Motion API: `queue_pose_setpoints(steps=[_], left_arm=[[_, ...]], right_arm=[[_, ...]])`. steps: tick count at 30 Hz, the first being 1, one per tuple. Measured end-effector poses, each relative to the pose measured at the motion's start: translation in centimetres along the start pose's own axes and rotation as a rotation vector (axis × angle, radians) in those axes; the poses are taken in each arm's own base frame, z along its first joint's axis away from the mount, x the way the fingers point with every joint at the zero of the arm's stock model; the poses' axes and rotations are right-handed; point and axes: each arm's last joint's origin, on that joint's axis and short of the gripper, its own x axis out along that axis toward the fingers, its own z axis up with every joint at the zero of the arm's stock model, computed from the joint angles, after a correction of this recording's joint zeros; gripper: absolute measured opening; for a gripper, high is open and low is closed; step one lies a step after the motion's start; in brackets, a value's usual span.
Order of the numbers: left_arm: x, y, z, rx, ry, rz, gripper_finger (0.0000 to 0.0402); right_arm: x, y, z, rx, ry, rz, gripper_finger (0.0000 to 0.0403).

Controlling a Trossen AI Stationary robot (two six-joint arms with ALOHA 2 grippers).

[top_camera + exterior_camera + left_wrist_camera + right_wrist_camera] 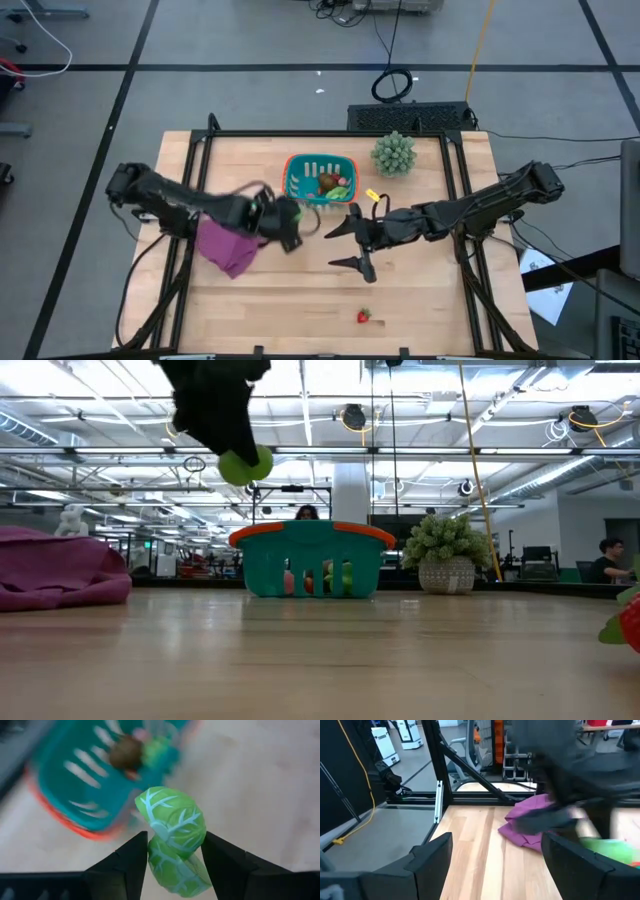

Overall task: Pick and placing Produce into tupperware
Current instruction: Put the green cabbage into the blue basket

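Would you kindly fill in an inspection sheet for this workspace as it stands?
Surface: wooden table, bare at front.
Job's things: teal basket holds a kiwi piece; strawberry lies near the front edge.
Clutter: purple cloth, spiky plant ball.
Grippers: left tool shut on green leafy piece beside the basket; right tool open, empty.
Cables: black cable coil on the floor.
Surroundings: person seated far off.

Wooden table (300, 290) carries teal basket (297, 187), purple cloth (225, 245), spiky plant ball (394, 154), lone strawberry (363, 316)
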Motion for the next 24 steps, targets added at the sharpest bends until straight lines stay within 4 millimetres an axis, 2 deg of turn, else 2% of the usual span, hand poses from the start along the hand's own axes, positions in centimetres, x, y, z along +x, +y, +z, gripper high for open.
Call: queue_pose_setpoints(steps=[7, 12, 18, 24], left_arm=[[1.8, 6.1, 4.1, -0.062, -0.096, 0.111, 0.0184], [3.3, 9.6, 6.0, -0.125, -0.109, 0.062, 0.0184], [4.4, 11.5, 6.8, -0.168, -0.106, 0.024, 0.0184], [6.3, 11.5, 7.0, -0.159, -0.085, -0.005, 0.0184]], right_arm=[[-0.2, 0.0, 0.2, -0.043, -0.008, -0.001, 0.0295], [-0.2, 0.0, 0.2, -0.060, -0.008, -0.001, 0.0295], [-0.2, 0.0, 0.2, -0.060, -0.008, -0.002, 0.0295], [-0.2, 0.0, 0.2, -0.068, -0.008, -0.002, 0.0295]])
